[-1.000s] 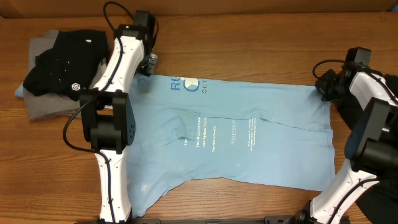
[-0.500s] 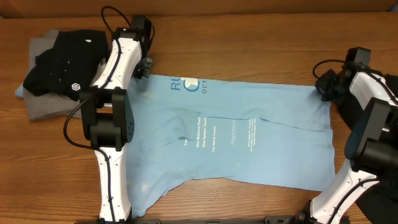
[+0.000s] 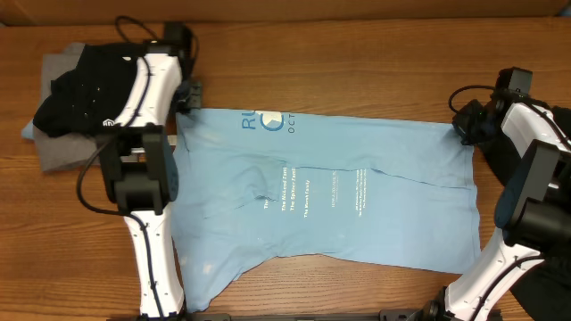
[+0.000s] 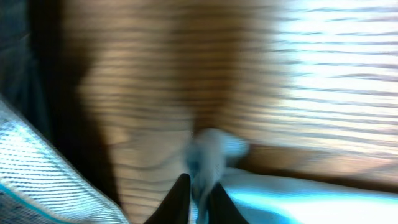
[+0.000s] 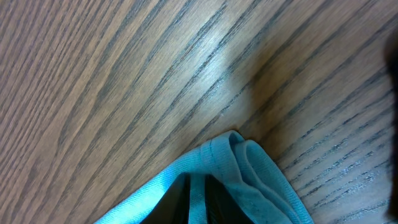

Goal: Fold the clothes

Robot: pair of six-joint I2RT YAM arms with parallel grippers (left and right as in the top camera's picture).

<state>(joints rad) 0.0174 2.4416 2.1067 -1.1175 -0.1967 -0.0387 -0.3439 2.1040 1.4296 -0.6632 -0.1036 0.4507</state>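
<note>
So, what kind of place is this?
Most likely a robotics workbench for practising laundry folding: a wooden table, a left arm and right arm at it, a light blue T-shirt spread flat, and a pile of dark shirts.

I saw the T-shirt [image 3: 339, 196] lying flat on the middle of the table [image 3: 357, 62], the pile of shirts [image 3: 85, 102] beyond its far left corner, the left gripper [image 3: 186, 100] and right gripper [image 3: 462, 127] at its far corners.
</note>
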